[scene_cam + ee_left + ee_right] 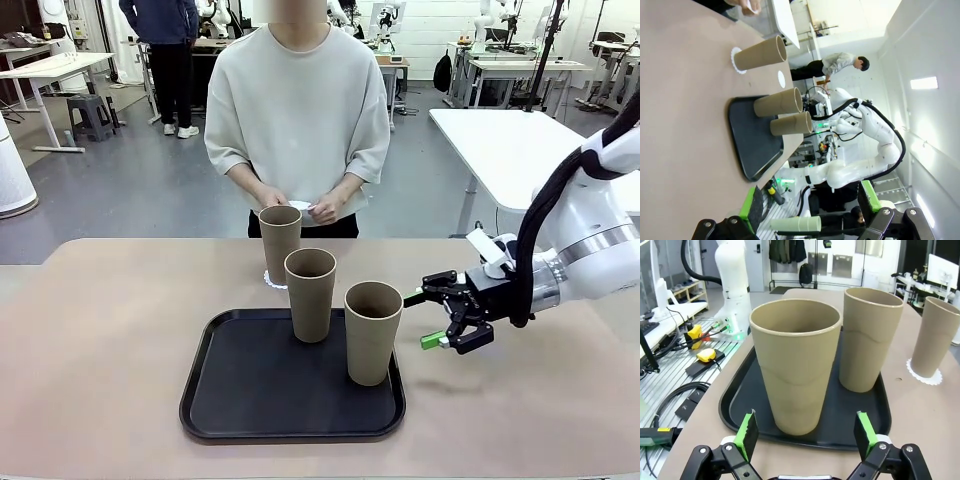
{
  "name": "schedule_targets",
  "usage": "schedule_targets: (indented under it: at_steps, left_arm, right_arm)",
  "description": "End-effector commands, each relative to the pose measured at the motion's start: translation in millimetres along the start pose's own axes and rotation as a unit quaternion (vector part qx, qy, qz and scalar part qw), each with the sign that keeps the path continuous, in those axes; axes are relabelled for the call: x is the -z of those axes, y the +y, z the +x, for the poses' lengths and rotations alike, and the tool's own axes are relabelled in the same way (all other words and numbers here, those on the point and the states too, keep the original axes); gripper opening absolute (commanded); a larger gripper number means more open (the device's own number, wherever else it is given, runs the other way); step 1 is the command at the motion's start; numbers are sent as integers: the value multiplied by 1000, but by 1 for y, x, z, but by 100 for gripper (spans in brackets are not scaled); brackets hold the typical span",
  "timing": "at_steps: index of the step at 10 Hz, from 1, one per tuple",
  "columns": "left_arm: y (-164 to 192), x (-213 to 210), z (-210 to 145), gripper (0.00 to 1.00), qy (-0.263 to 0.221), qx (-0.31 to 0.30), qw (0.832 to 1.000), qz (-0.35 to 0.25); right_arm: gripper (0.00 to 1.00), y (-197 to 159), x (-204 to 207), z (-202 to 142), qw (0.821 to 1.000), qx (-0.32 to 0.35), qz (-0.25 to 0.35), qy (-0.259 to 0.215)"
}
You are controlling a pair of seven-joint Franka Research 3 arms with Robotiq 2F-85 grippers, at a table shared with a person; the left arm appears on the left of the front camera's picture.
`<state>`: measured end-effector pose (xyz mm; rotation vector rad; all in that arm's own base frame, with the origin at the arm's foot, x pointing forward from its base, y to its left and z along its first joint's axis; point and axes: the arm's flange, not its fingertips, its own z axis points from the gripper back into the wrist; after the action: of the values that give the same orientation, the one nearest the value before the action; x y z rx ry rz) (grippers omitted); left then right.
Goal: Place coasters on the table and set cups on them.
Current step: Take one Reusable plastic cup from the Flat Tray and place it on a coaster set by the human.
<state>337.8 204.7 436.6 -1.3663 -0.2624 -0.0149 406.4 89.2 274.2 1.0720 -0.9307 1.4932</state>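
Tray (200, 395) holds two empty cups (372, 335), third (280, 245) on coaster (920, 377); left fingers (751, 207) and right fingers (746, 432) spread

Beige table (100, 330) carries a black tray (250, 400); beyond it, two white coasters (926, 381).

Black tray (240, 395), white table (520, 145), grey stool (92, 104) behind.

No text, label or number can be read anywhere.
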Motion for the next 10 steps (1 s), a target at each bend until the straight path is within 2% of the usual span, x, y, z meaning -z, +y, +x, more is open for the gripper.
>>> schedule_targets:
  at_steps: [1, 10]
  left_arm:
    - [-1, 1, 0, 100, -6, 2, 1000, 5]
    - [-1, 1, 0, 100, -6, 2, 1000, 5]
  right_arm:
    - [100, -6, 14, -3, 1000, -11, 0, -13]
    - [100, -16, 46, -4, 1000, -1, 23, -6]
